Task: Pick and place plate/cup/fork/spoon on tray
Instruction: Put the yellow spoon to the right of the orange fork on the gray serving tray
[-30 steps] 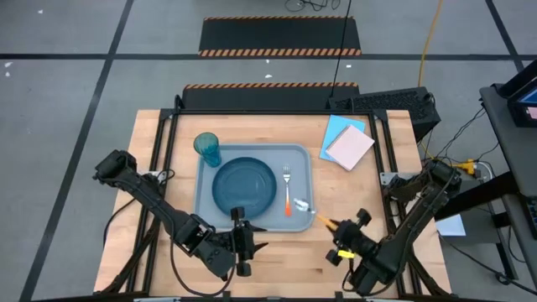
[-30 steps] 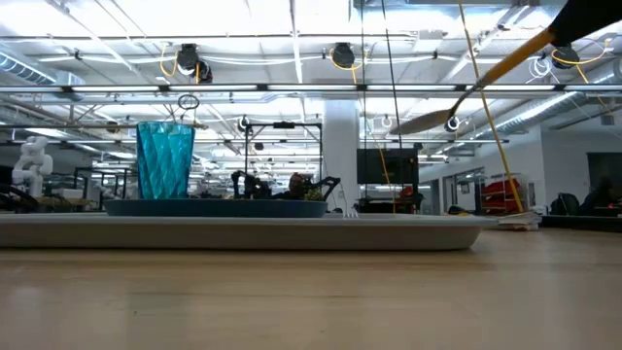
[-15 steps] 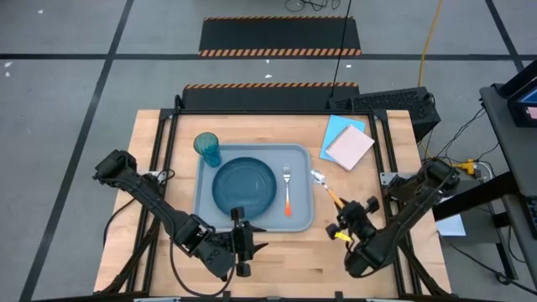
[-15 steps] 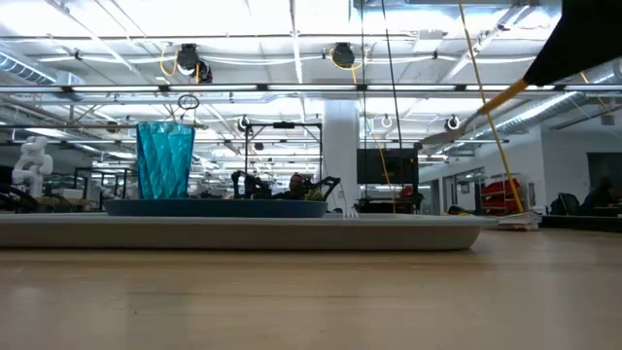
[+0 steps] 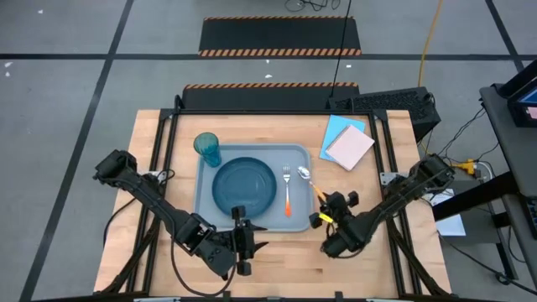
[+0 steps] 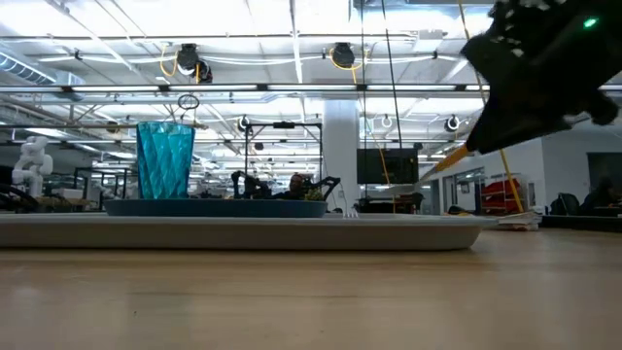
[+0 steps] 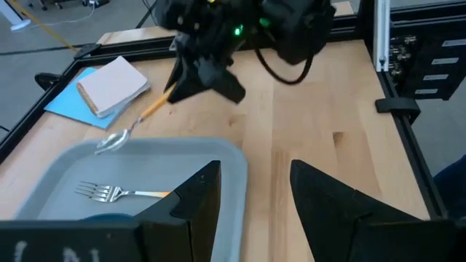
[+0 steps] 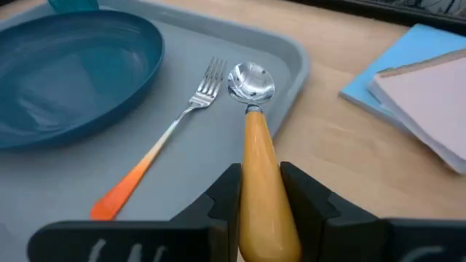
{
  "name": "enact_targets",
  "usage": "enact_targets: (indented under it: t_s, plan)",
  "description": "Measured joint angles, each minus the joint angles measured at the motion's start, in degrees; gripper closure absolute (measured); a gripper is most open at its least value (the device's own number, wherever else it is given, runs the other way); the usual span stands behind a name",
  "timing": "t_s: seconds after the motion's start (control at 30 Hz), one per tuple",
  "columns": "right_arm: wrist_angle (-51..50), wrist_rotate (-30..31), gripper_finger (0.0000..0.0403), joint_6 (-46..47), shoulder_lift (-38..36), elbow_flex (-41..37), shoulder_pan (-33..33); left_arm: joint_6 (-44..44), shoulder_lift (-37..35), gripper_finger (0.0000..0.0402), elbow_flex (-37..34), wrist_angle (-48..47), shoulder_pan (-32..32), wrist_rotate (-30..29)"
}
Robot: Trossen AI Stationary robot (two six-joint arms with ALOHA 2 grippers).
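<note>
Orange shows on two handles: one fork (image 5: 287, 190) and one spoon (image 5: 308, 179), beside one plate (image 5: 243, 185), one cup (image 5: 207, 148) and one tray (image 5: 255, 152). The fork, silver tines and an orange handle fading paler toward the metal, lies flat on the tray just beside the dark blue plate, which fills the tray's middle. The translucent teal cup stands upright at the tray's far left corner. The right gripper (image 8: 255, 191) has its fingers clamped on the spoon's yellowish-orange handle, holding it tilted in the air with the silver bowl over the tray's right edge, just beside the fork's tines (whether it touches anything I cannot tell). The left gripper (image 7: 251, 191) waits near the bench's front edge, below the tray, fingers apart. A notepad (image 5: 349, 147) on a light blue sheet (image 5: 335, 131) sits near the bench's far right corner, apart from the tray. Bare wood lies open along the bench's left edge.
</note>
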Motion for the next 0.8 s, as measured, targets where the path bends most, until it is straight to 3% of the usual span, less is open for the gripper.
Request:
enact_targets:
  t_s: [0.23,0.37,0.8]
  plan:
    - [18.4,-0.2,0.0339,-13.2,0.0,-5.1,-6.6,-0.4,0.0,0.0231,0.0,0.5,1.0,0.0]
    - [25.8,-0.2,0.0339,-16.2,0.0,-7.1,-8.5,-0.4,0.0,0.0231,0.0,1.6,1.1,0.9]
    - [30.1,-2.1,0.0342,-15.0,0.0,-7.6,-8.4,1.0,0.0,0.0231,0.0,2.7,1.1,1.5]
